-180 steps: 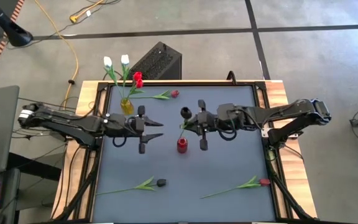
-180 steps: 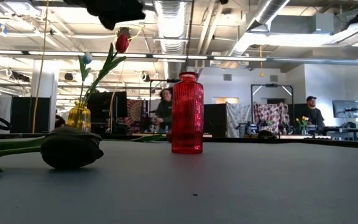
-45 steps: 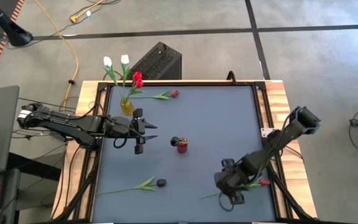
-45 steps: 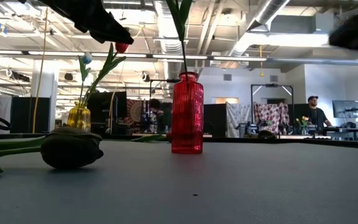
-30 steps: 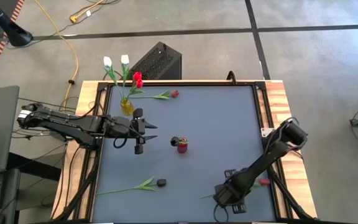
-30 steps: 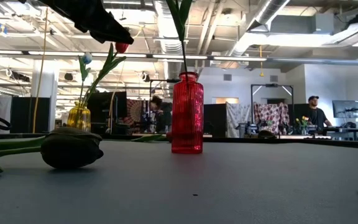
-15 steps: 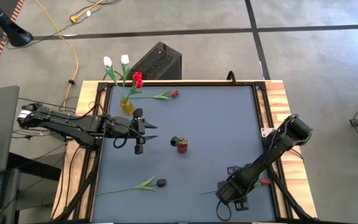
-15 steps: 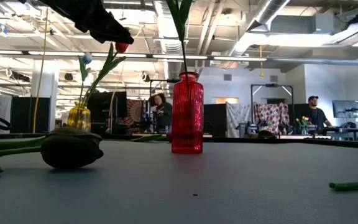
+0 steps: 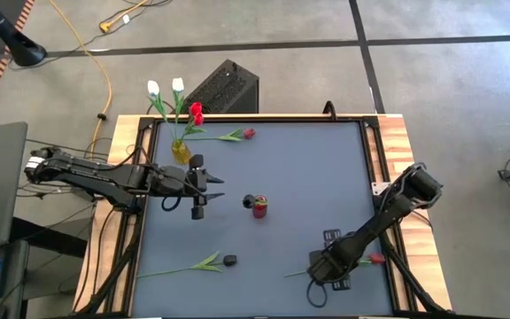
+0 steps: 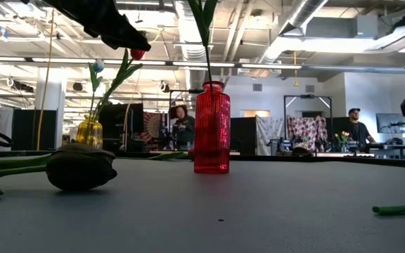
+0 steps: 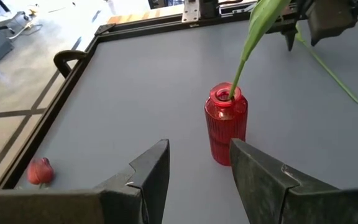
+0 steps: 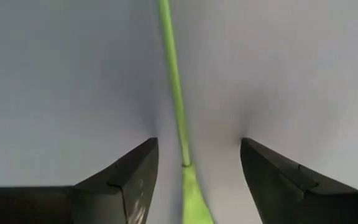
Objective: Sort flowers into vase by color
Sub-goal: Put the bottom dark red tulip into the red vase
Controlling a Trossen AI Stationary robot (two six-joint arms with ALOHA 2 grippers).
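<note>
R gripper (image 9: 326, 268) is lowered over the green stem (image 12: 174, 87) of a red tulip (image 9: 376, 260) lying at the table's front-right; fingers spread, one each side of stem, not closed on it. L gripper (image 9: 209, 188) is held mid-table, fingers parted, empty, near the red vase (image 11: 225, 132) w/ a dark tulip (image 9: 249, 201) in it. Yellow vase (image 9: 180, 151) is seen at back-left w/ white and red tulips.

A small red glass vase (image 9: 259, 208) stands in the middle of the dark grey table (image 9: 308, 168). The left gripper (image 9: 209, 187) waits beside it. The right gripper (image 9: 320, 271) is low over a green-stemmed red tulip (image 9: 376, 260) lying near the table's edge.
</note>
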